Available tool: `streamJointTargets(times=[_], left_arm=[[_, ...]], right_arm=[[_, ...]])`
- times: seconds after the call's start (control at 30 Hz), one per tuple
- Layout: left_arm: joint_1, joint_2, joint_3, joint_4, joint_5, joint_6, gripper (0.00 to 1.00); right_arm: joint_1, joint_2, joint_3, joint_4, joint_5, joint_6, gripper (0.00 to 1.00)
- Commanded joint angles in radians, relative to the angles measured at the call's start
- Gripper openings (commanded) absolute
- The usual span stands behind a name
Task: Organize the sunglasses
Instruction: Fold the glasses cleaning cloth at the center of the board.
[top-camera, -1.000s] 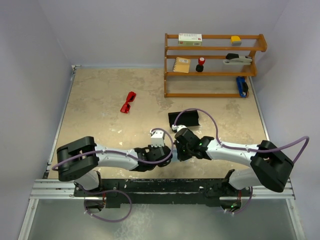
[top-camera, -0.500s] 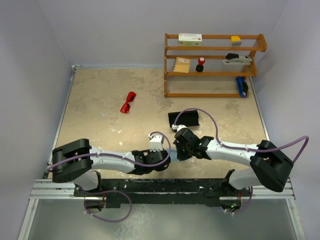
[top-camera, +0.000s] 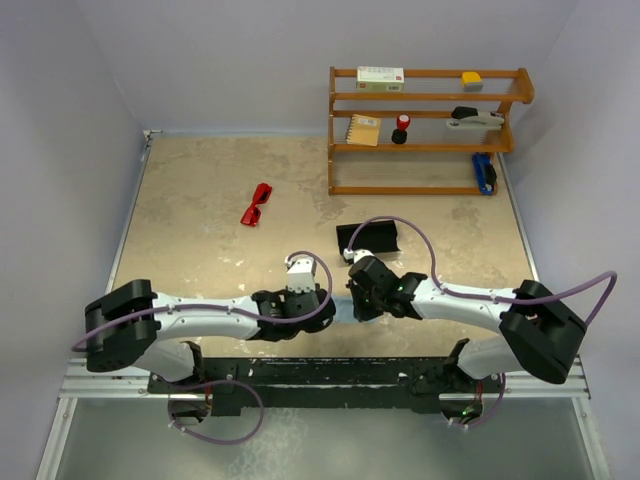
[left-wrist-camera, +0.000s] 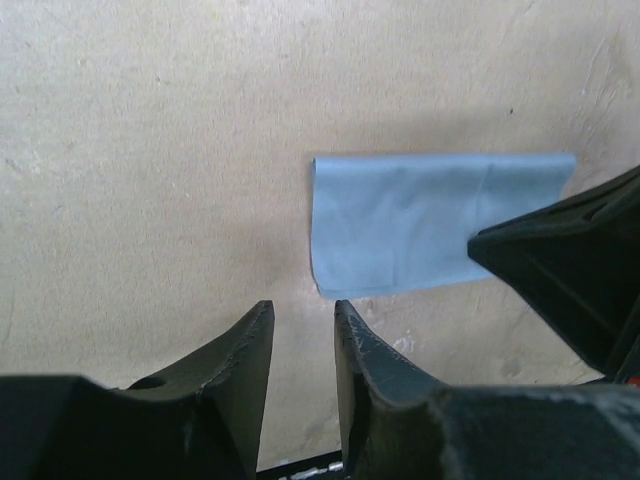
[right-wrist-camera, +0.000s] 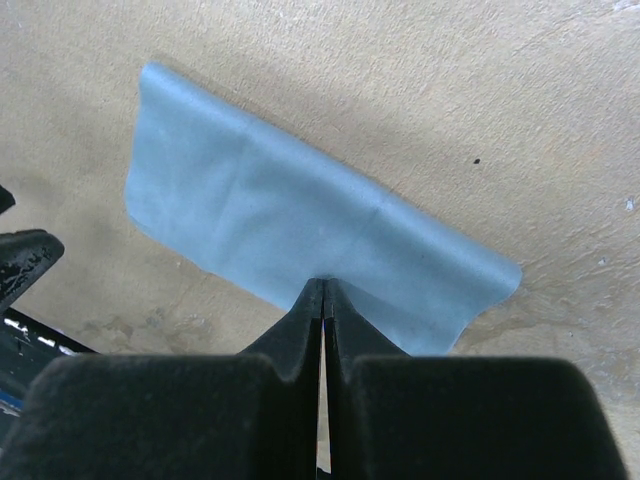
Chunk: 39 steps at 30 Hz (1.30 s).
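The red sunglasses (top-camera: 257, 204) lie folded on the tan table, left of centre and far from both arms. A light blue cloth (left-wrist-camera: 420, 235) lies folded flat near the front edge. My right gripper (right-wrist-camera: 323, 285) is shut, its tips pressed down on the cloth (right-wrist-camera: 250, 210) at its near edge. My left gripper (left-wrist-camera: 303, 308) stands just left of the cloth, jaws a little apart with nothing between them. From above, the two grippers (top-camera: 325, 304) (top-camera: 352, 298) face each other over the cloth. The black case (top-camera: 368, 238) lies behind them.
A wooden shelf (top-camera: 425, 130) stands at the back right with a notepad, a box, a stamp and other small items on it. Grey walls close in the table on three sides. Bare tabletop (top-camera: 200, 240) surrounds the sunglasses.
My left arm has drawn back to the left, away from the cloth, and its jaws have parted. The right gripper has stayed shut in place.
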Motion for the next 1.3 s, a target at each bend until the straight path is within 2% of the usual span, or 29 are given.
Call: streamJointTargets(times=[0.0,0.2,0.6,1.27], left_arm=[[0.030,0.018,0.052,0.006,-0.008,0.000,0.30],[0.048,0.097,0.082,0.019,0.028,0.009,0.29],[0.052,0.142,0.081,0.073,0.057,0.004,0.29],[0.049,0.179,0.076,0.106,0.095,-0.005,0.18]], right_arm=[[0.004,0.040,-0.018,-0.009,0.040,0.009,0.00],[0.004,0.044,-0.021,-0.010,0.023,0.009,0.00],[0.004,0.040,-0.044,-0.007,-0.005,0.007,0.00],[0.004,0.029,-0.066,-0.003,-0.012,0.006,0.00]])
